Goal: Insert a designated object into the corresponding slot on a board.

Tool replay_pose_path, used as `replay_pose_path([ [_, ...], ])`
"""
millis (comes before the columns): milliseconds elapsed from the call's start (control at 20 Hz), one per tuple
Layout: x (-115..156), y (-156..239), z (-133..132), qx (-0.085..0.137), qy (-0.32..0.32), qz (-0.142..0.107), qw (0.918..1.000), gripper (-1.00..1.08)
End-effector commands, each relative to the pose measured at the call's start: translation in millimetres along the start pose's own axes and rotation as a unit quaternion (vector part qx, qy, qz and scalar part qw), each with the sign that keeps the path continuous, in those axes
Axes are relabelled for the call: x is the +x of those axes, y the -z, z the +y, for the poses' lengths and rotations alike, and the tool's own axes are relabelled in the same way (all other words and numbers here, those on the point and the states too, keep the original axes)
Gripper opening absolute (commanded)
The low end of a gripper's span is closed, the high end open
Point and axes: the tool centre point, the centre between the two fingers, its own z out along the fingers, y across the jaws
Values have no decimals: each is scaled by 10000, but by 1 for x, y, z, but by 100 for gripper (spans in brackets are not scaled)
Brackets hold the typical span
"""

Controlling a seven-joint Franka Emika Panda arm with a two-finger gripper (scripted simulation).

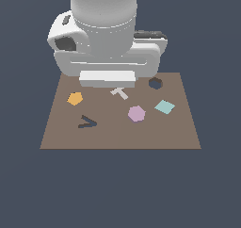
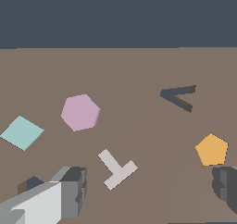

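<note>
The task stood at its opening step, the reach for the piece: the pincer [image 2: 148,190] hung spread and empty above the board [image 1: 61,140], its two fingers wide apart over the pale T-shaped piece [image 2: 116,169], not over the purple hexagon [image 1: 136,113]. That hexagon lay flat and untouched near the board's middle, between the T-shaped piece and the teal square [image 1: 164,107], while the slot [image 1: 156,83] sat apart from it, close to the board's far edge. Judging from this, the next move called for shifting the pincer across to centre over the hexagon, then descending to close on its flat sides.
</note>
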Motion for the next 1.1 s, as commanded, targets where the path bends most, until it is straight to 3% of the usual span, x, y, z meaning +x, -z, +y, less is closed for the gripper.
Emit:
replay_pose_path([
  [0,0,0,0,0,0,0,10000,100],
  [500,3,-17,-13,9,-247,-3,9997,100],
  [1050,19,-71,-55,39,-1048,-13,9945,100],
])
